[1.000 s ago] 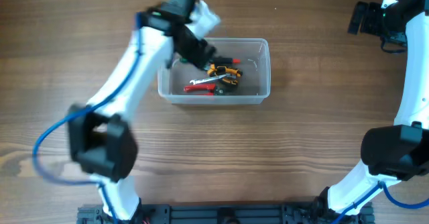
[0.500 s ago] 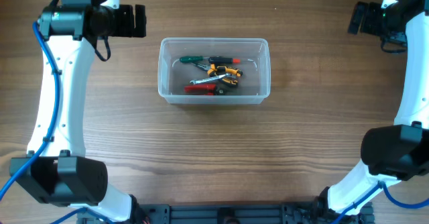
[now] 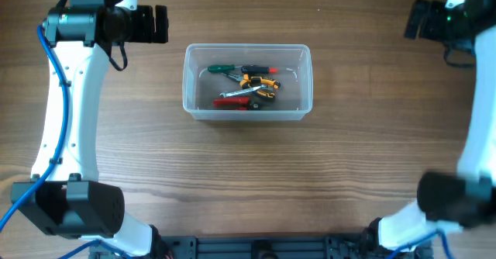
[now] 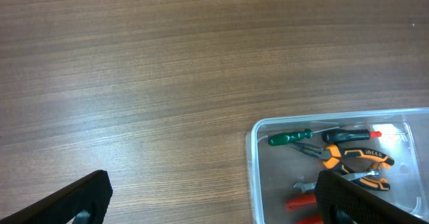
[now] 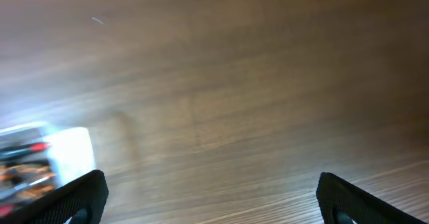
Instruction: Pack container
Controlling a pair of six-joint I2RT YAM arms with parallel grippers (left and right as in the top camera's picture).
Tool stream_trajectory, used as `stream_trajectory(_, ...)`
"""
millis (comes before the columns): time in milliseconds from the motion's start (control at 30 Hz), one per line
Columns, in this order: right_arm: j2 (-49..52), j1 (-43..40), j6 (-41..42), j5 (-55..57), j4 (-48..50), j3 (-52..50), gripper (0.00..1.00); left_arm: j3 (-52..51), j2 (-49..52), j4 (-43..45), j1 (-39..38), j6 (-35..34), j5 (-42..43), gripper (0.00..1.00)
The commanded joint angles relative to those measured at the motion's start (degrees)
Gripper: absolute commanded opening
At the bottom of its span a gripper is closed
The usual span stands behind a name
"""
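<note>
Table (image 3: 248, 181) – wood-grain top, bare under both pincers.

Container (image 3: 246, 113) – clear tub, upright. It sits between the two pincers, near the left one and well apart from the right. In the left wrist view it sits off to one side, one corner hidden behind a finger (image 4: 355, 197).

Left gripper (image 3: 161, 24) – fingers spread wide, pinching nothing, wood and part of the tub between them.

Right gripper (image 3: 409, 20) – fingers spread wide and empty. Its wrist view is blurred, with the tub at the edge beside one finger.

Inside the tub, in a loose overlapping heap:
- orange-and-black pliers (image 3: 260, 83)
- red-handled tool (image 3: 230, 101)
- green-handled screwdriver (image 3: 221, 69), nearest the left pincer
- black-handled tool (image 3: 260, 70), red at its end
</note>
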Motion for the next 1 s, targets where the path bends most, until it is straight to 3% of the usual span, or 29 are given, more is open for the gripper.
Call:
stream_trajectory(0, -18.1, 6.6, -0.2, 0.7, 0.2, 1.2, 1.00, 0.3, 0.1, -0.1, 0.2, -1.0, -0.1, 1.00)
stream_trajectory(133, -30.7, 14.7, -0.2, 0.7, 0.1, 1.0, 1.00, 0.3, 0.1, -0.1, 0.2, -1.0, -0.1, 1.00)
stream_trajectory(267, -40.9, 15.8, -0.2, 0.7, 0.1, 0.0, 1.00, 0.3, 0.1, -0.1, 0.2, -1.0, -0.1, 1.00)
stream_trajectory(433, -52.6, 15.8, -5.6, 5.9, 1.8, -12.8, 1.00, 0.3, 0.1, -0.1, 0.2, -1.0, -0.2, 1.00)
stream_trajectory(533, -62.9, 15.6, -12.2, 7.6, 18.4, -29.6, 1.00, 0.3, 0.1, 0.0, 0.2, -1.0, -0.1, 1.00)
stream_trajectory(733, -76.1, 15.6, -12.0, 5.8, 53.4, -57.1, 1.00, 0.3, 0.1, 0.0, 0.2, -1.0, -0.1, 1.00)
stream_trajectory(867, -80.8, 15.6, -7.8, 5.8, 75.8, -75.1, 1.00, 0.3, 0.1, 0.0, 0.2, -1.0, -0.1, 1.00)
stream_trajectory(933, -82.3, 15.6, -2.8, 5.9, 81.8, -81.8, 1.00, 0.3, 0.1, 0.0, 0.2, -1.0, -0.1, 1.00)
stream_trajectory(967, -84.3, 15.6, 3.5, 5.9, 84.2, -89.5, 1.00, 0.3, 0.1, 0.0, 0.2, -1.0, -0.1, 1.00)
